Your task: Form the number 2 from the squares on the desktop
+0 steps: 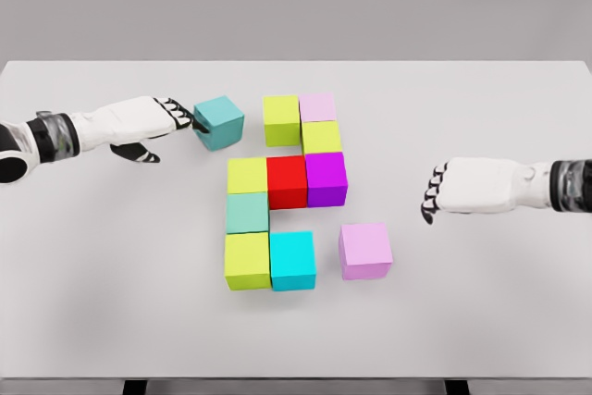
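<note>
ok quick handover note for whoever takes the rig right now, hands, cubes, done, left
Left hand: fingertips against the loose teal cube at upper left, grasp not evident.
Right hand: holds nothing, resting on the white table at right.
Done: nine cubes joined, from the lime top cube to the cyan bottom cube.
Left: join the teal cube to the top row, and the loose pink cube to the bottom row.

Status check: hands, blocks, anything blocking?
Left hand fingertips on teal cube, top left, apart from the cluster. Right hand idle, holding nothing. Pink cube loose at lower right. Nothing blocking.
</note>
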Robot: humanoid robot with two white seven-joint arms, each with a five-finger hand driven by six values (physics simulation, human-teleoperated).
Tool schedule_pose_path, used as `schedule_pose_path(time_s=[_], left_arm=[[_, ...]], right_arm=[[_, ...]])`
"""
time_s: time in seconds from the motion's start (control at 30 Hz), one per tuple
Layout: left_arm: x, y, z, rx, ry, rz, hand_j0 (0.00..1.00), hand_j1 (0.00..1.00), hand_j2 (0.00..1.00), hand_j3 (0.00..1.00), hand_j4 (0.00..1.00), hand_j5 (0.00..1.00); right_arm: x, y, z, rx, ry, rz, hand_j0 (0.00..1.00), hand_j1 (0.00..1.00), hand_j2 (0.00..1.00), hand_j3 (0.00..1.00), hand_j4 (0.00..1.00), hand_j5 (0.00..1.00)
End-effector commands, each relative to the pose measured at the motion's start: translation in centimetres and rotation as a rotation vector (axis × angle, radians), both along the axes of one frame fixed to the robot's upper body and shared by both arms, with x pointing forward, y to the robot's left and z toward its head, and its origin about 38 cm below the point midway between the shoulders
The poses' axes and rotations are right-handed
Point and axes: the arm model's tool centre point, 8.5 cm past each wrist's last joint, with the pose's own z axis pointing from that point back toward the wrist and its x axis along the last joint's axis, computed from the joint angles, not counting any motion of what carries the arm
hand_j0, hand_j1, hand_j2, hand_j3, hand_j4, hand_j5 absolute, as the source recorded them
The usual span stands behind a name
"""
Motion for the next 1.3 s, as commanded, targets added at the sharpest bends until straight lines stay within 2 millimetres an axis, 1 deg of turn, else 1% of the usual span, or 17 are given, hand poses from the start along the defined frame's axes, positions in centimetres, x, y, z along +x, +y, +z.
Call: schedule_pose_path(time_s=[0.0,0.03,0.13,0.33,0.43,0.57,0.7,0.73,0.83,0.9,0.97,1.03,1.17,1.27], left_arm=[[0.1,0.3,-0.2,-0.001,0.007,0.011,0.88,0.88,0.88,0.88,0.88,0.88],[0.2,-0.1,-0.2,-0.006,0.006,0.008,0.88,0.88,0.88,0.88,0.88,0.88],[0.5,0.3,-0.3,-0.002,0.009,0.023,0.89,0.89,0.89,0.89,0.89,0.89],[0.7,0.8,-0.4,0.002,0.011,0.039,0.90,0.90,0.90,0.90,0.90,0.90],[1.0,0.5,-0.5,-0.002,0.013,0.041,0.90,0.90,0.90,0.90,0.90,0.90],[1.3,0.8,-0.6,0.016,0.018,0.051,0.90,0.90,0.90,0.90,0.90,0.90],[1.4,1.0,-0.6,0.017,0.018,0.058,0.90,0.90,0.90,0.90,0.90,0.90],[1.7,1.1,-0.6,0.017,0.019,0.066,0.93,0.93,0.93,0.93,0.93,0.93],[1.9,1.8,-0.7,0.025,0.022,0.086,0.93,0.93,0.93,0.93,0.93,0.93],[2.1,2.0,-0.4,0.027,0.017,0.093,0.93,0.93,0.93,0.93,0.93,0.93],[2.7,2.2,-0.4,0.028,0.016,0.113,0.93,0.93,0.93,0.93,0.93,0.93],[3.1,1.9,-0.1,0.023,0.011,0.116,0.93,0.93,0.93,0.93,0.93,0.93],[3.6,1.8,-0.1,0.020,0.011,0.127,0.94,0.94,0.94,0.94,0.94,0.94],[3.8,1.7,0.0,0.018,0.009,0.129,0.94,0.94,0.94,0.94,0.94,0.94]], right_arm=[[0.0,0.2,-0.3,0.004,0.008,0.002,0.52,0.52,0.52,0.52,0.52,0.52],[0.0,0.3,-0.3,0.007,0.008,0.005,0.52,0.52,0.52,0.52,0.52,0.52],[-0.3,1.0,-0.9,0.011,0.024,0.021,0.52,0.52,0.52,0.52,0.52,0.52],[-0.7,1.9,-1.2,0.026,0.039,0.045,0.51,0.51,0.51,0.51,0.51,0.51],[-0.8,2.6,-1.6,0.032,0.044,0.060,0.49,0.49,0.49,0.49,0.49,0.49],[-0.8,3.3,-2.2,0.040,0.053,0.070,0.49,0.49,0.49,0.49,0.49,0.49],[-0.9,3.1,-2.8,0.030,0.063,0.065,0.49,0.49,0.49,0.49,0.49,0.49],[-0.9,3.2,-2.8,0.032,0.063,0.067,0.49,0.49,0.49,0.49,0.49,0.49],[-1.2,3.4,-2.9,0.034,0.068,0.073,0.49,0.49,0.49,0.49,0.49,0.49],[-1.2,3.4,-2.9,0.035,0.070,0.074,0.49,0.49,0.49,0.49,0.49,0.49],[-1.2,3.6,-2.9,0.041,0.072,0.077,0.49,0.49,0.49,0.49,0.49,0.49],[-1.3,3.9,-2.9,0.046,0.073,0.084,0.49,0.49,0.49,0.49,0.49,0.49],[-2.1,4.8,-3.3,0.053,0.082,0.111,0.48,0.48,0.48,0.48,0.48,0.48],[-2.1,4.8,-3.4,0.049,0.081,0.113,0.48,0.48,0.48,0.48,0.48,0.48]])
